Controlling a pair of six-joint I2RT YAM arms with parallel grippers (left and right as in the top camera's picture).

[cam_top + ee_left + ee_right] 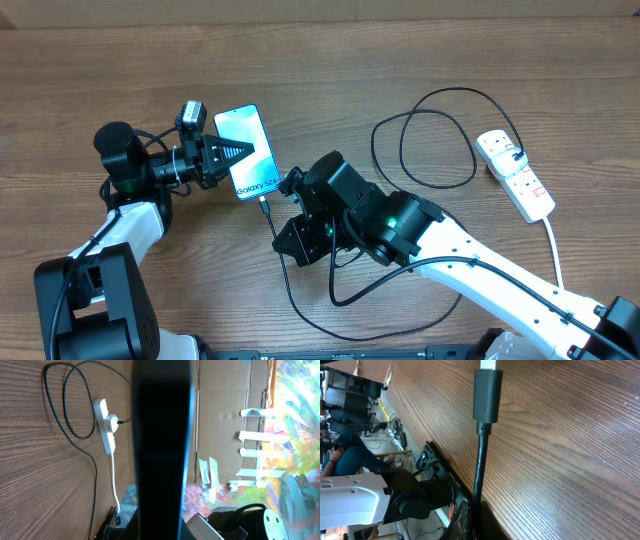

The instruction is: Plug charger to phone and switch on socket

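Observation:
The phone (250, 160), its lit screen showing "Galaxy S24+", is held off the table by my left gripper (226, 150), which is shut on the middle of its left long edge. In the left wrist view the phone (162, 445) is a dark upright bar seen edge-on. My right gripper (283, 236) is shut on the black charger cable (430, 140) just behind its connector (264, 206). The connector (487, 395) sits at the phone's lower end with its silver tip showing. I cannot tell whether it is inserted. The white power strip (517, 176) lies at the far right with a white plug-in charger in it.
The charger cable loops widely between my right arm and the power strip, and another stretch trails toward the front edge (300, 310). The strip's white cord (553, 245) runs toward the front right. The strip (106, 425) and cable loop (75, 410) also show in the left wrist view.

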